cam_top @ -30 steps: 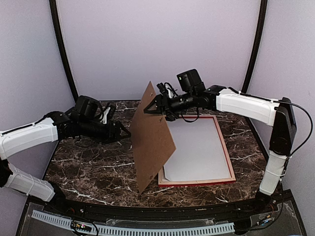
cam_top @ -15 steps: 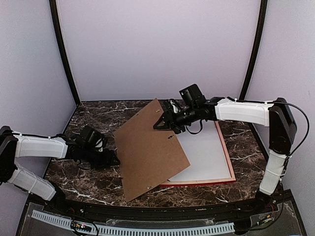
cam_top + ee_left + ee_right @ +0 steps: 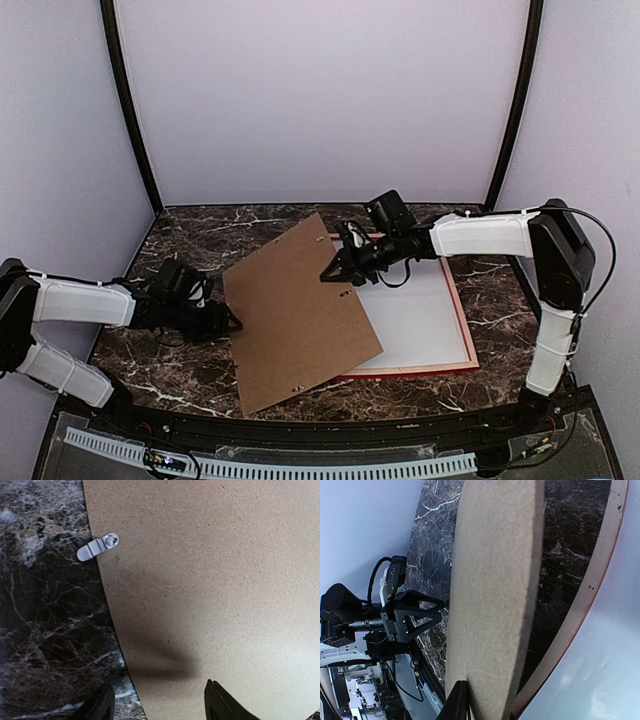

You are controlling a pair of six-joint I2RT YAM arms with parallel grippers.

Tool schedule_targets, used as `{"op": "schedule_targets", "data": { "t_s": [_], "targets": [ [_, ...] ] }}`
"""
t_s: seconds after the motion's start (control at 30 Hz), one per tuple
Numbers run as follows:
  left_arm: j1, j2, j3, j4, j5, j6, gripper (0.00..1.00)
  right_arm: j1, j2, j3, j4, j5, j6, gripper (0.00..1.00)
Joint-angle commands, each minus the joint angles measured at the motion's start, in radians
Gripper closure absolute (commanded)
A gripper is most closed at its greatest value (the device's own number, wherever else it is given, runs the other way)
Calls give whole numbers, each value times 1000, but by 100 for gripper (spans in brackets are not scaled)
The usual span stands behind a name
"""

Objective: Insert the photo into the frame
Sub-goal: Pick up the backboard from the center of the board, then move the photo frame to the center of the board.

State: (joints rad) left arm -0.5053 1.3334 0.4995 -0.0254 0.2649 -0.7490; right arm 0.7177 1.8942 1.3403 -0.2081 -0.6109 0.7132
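Board (image 3: 300, 315) lower, frame (image 3: 460, 310) beneath right hand (image 3: 333, 272)

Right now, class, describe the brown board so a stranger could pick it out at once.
Find the dark marble table; at its middle lies the flat brown fibreboard sheet, one side overlapping the thin red rectangular frame. Unlike the frame, white inside, it is plain brown all over.

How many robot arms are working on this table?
2. The left arm comes in from the left, the left gripper open at the brown board's left edge. The right arm reaches from the right, the right gripper clamped on the board's far edge.
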Motion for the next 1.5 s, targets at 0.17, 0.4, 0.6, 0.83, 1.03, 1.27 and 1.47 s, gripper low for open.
{"op": "schedule_targets", "data": {
  "t_s": [0.17, 0.4, 0.6, 0.83, 1.03, 1.27, 1.47],
  "targets": [
    [55, -56, -32, -27, 5, 29, 34, -24, -13, -55, 100, -23, -16, 100],
    [63, -99, 0, -40, 2, 49, 32, -83, -110, -174, 260, -125, 68, 100],
    [61, -119, 57, -49, 7, 86, 28, -212, -287, -306, 401, -237, 162, 100],
    [-6, -27, 211, -90, -53, 136, 24, -423, -490, -390, 419, -349, 206, 100],
    [-110, 164, 397, -107, -87, 149, 23, -642, -611, -422, 398, -429, 221, 100],
    [-216, 441, 667, -161, -115, 171, 22, -885, -709, -460, 384, -508, 233, 100],
    [-278, 631, 855, -203, -130, 194, 25, -945, -749, -492, 379, -519, 239, 100]
  ]
}}
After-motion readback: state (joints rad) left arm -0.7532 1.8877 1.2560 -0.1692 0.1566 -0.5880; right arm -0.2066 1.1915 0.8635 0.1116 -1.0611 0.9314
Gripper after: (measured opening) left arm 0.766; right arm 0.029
